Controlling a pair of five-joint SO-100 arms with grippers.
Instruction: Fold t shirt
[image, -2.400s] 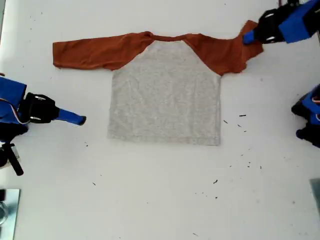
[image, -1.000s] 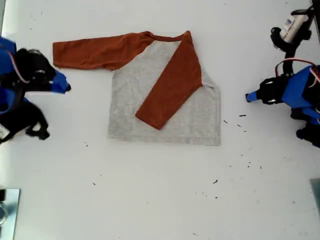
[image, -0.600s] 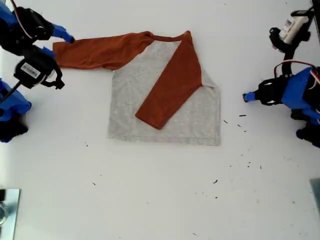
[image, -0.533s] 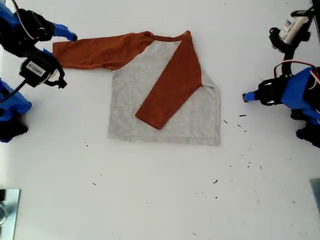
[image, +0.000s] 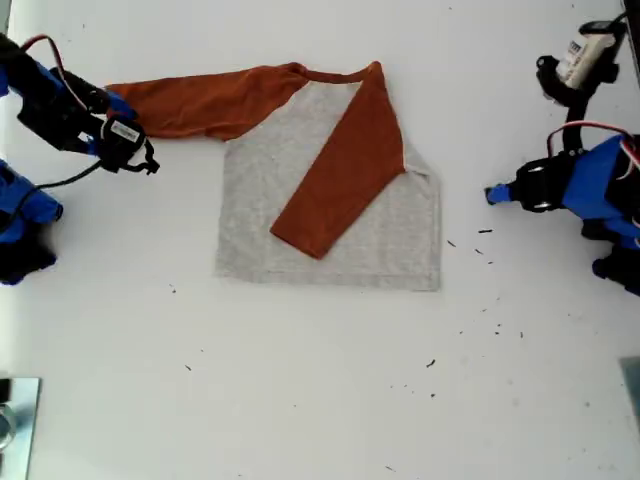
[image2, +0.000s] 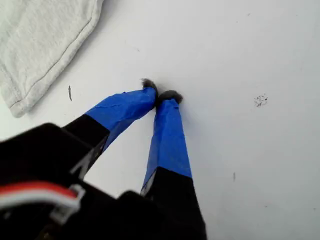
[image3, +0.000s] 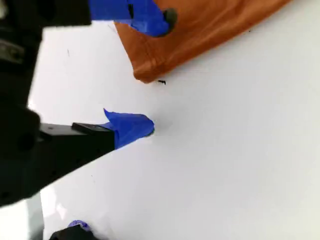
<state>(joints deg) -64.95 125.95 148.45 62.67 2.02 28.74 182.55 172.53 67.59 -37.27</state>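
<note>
The t shirt lies flat on the white table, grey body up. One rust-orange sleeve is folded diagonally across the body. The other sleeve stretches toward the exterior view's left. My second gripper is open at that sleeve's cuff, one fingertip over the cloth and the other on the bare table. My first gripper is shut and holds nothing, low over the table beside the shirt at the exterior view's right. Its tips sit near a grey hem corner.
Black specks dot the table near the first gripper. A metal object shows at the exterior view's lower left corner. A black mount with a white label stands at the exterior view's upper right.
The sleeve held at the exterior view's upper right now lies folded across the body, and my first gripper has withdrawn. My second arm has swung up to the other sleeve's cuff.
</note>
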